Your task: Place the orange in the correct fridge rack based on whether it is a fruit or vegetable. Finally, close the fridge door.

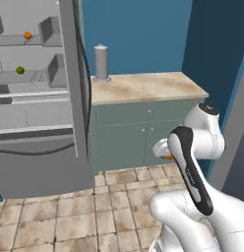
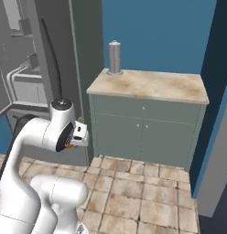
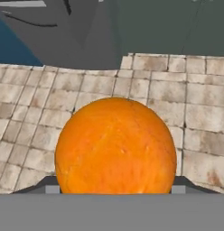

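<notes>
Clamped between the claw's (image 3: 114,191) two dark fingertips, the orange (image 3: 115,146) is held low above the tiled floor (image 3: 199,113), with the hand kept close to the arm's body, judged a compact carrying pose. In the left base view a sliver of orange shows beside the forearm. The fridge door (image 1: 75,74) is seen swung open, edge-on, so the racks are left reachable. On the upper rack another small orange fruit (image 1: 27,35) is resting, and a green ball (image 1: 19,70) on the rack below; the upper rack is therefore judged the fruit rack. A grey cylinder (image 1: 101,62) is standing on the counter (image 1: 148,86).
</notes>
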